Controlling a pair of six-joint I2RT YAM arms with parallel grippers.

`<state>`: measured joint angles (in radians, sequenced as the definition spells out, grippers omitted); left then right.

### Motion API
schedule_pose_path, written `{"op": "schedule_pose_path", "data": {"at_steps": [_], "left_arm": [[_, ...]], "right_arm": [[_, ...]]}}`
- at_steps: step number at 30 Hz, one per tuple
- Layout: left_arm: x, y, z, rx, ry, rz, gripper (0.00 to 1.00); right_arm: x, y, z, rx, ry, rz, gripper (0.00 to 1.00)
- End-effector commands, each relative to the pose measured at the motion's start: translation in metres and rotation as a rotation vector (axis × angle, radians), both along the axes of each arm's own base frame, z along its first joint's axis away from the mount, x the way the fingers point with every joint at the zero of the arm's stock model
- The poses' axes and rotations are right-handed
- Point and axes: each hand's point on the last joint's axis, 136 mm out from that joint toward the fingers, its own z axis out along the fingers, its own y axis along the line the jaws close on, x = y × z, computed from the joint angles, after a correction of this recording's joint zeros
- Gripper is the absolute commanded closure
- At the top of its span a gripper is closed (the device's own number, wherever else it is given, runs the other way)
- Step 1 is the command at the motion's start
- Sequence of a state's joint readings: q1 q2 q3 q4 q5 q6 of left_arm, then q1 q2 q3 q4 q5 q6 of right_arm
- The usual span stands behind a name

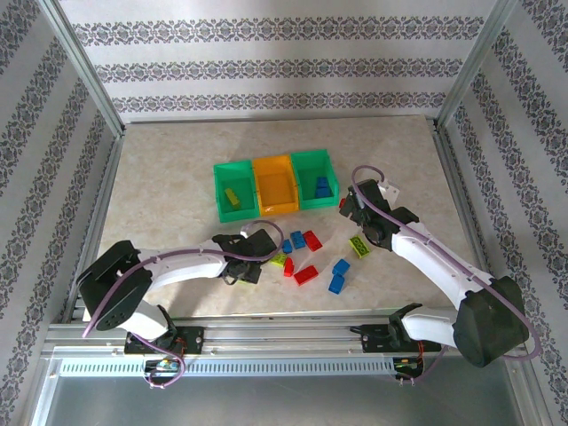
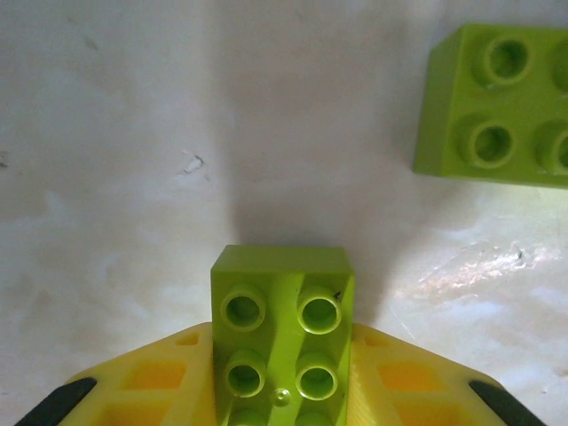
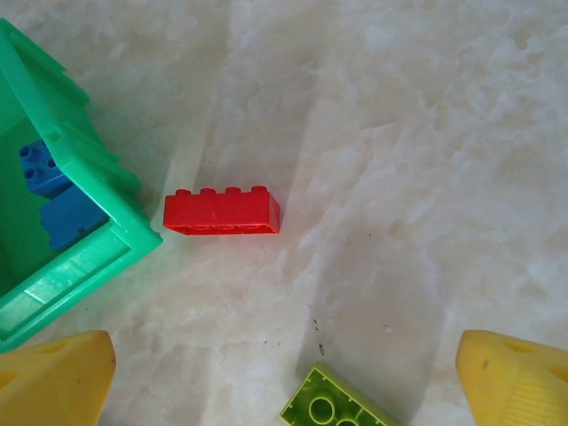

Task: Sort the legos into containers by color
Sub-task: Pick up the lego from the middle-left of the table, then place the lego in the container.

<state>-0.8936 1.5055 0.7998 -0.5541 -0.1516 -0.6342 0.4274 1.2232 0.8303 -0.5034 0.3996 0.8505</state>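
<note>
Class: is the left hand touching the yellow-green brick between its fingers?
Touching. The left wrist view shows the left hand with its yellow fingers pressed against both sides of the yellow-green brick.

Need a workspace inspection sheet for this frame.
Surface: pale marbled tabletop, faint scuffs.
Job's things: three joined plastic bins, green-orange-green; blue plastic bricks in the right one; small red, blue, yellow-green bricks loose in front.
Clutter: nothing seen.
Grippers: left tool shut on a yellow-green studded brick; right tool open, beside a red studded brick.
Cables: purple cable looping along each arm.
Surroundings: patterned wallpaper, aluminium frame.
</note>
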Motion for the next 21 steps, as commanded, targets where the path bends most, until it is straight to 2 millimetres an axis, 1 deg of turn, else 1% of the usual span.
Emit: {"op": "schedule_pose_path", "data": {"at_steps": [1,5,8,11,13,15,17,19,21], "left_arm": [[0.014,0.015,0.017,0.032,-0.078,0.035,0.75],[0.043,0.022,0.043,0.024,-0.171,0.070,0.76],[0.069,0.028,0.063,0.011,-0.240,0.105,0.77],[0.098,0.036,0.081,-0.010,-0.293,0.151,0.78],[0.119,0.045,0.093,-0.025,-0.334,0.205,0.79],[0.139,0.053,0.105,-0.054,-0.366,0.251,0.79],[0.158,0.055,0.116,-0.082,-0.395,0.266,0.79],[0.177,0.060,0.124,-0.072,-0.414,0.271,0.79],[0.193,0.064,0.127,-0.054,-0.413,0.279,0.79]], "right_arm": [[-0.002,-0.002,-0.001,-0.001,-0.001,-0.002,0.02],[0.000,0.000,-0.001,-0.007,0.007,0.010,0.02],[0.003,0.001,-0.001,-0.001,0.015,0.030,0.02],[0.008,0.002,0.000,0.001,0.028,0.087,0.02],[0.012,0.003,0.002,-0.017,0.028,0.141,0.02],[0.014,0.000,0.004,-0.045,0.024,0.172,0.02],[0.016,-0.004,0.005,-0.052,0.027,0.188,0.04],[0.017,-0.009,0.004,-0.045,0.032,0.198,0.05],[0.019,-0.010,0.003,-0.038,0.028,0.214,0.06]]}}
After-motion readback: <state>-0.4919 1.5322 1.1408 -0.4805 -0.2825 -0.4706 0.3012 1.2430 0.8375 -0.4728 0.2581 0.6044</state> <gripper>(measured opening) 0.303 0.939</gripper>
